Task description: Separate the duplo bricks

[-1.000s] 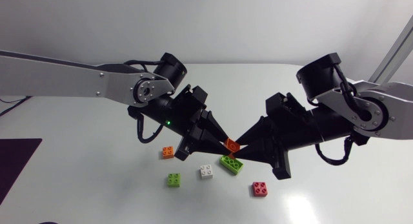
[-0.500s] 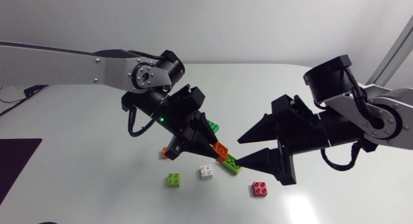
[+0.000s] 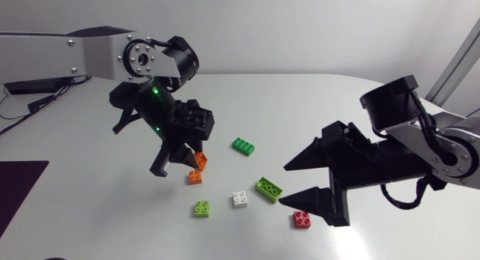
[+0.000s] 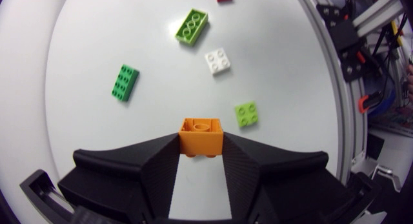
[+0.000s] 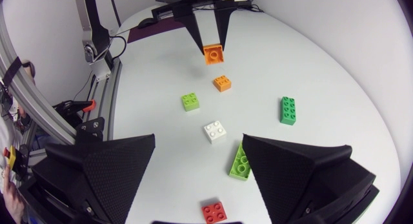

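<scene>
Since a second ago my left gripper has swung off toward 9 o'clock. It has taken the small orange square plastic brick from my right gripper, and the long lime-green plastic brick is lying alone on the white table. My right gripper has let go and backed toward 3 o'clock. Its jaws are standing wide with nothing between them.

My left jaws are pinching the orange brick from two sides and seem to be holding it off the table. I judge I'm carrying it clear so it lands apart from the rest. A second orange square brick is sitting on the table at 6 o'clock of it, close by.

The others are lying loose and apart. From the long lime one:
- the dark green oblong brick is at 11 o'clock
- the white square brick is at 8 o'clock
- the lime square brick is farther out the same way
- the red square brick is at 5 o'clock, near my right gripper

No stack seems left. Next is probably setting the orange one down on a bare spot.
</scene>
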Tool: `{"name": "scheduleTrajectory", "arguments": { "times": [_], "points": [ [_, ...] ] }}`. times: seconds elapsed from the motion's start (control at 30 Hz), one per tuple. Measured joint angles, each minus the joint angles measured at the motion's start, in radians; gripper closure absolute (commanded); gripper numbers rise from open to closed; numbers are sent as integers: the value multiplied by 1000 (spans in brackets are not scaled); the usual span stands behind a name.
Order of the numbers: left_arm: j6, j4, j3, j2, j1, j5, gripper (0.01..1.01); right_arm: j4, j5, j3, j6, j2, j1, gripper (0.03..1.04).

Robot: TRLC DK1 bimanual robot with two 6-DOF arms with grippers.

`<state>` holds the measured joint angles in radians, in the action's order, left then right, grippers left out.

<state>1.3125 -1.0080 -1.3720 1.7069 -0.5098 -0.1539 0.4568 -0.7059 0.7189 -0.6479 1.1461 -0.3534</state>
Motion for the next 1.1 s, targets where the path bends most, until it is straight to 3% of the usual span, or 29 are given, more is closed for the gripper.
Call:
{"name": "scheduleTrajectory", "arguments": {
  "times": [0.2, 0.37, 0.77, 1.1],
  "points": [
    [69, -2, 17, -5, -3, 378, 916, 0, 8, -28, 0, -45, 0, 75],
    [88, -1, 60, 27, 12, 565, 921, 0, 13, -61, 0, -75, 0, 75],
    [78, 42, 194, 121, -101, 727, 930, 16, 18, -76, 0, -151, 0, 75],
    [-12, 92, 226, 219, -121, 806, 936, 58, 18, -91, -5, -186, 8, 75]
  ]
}}
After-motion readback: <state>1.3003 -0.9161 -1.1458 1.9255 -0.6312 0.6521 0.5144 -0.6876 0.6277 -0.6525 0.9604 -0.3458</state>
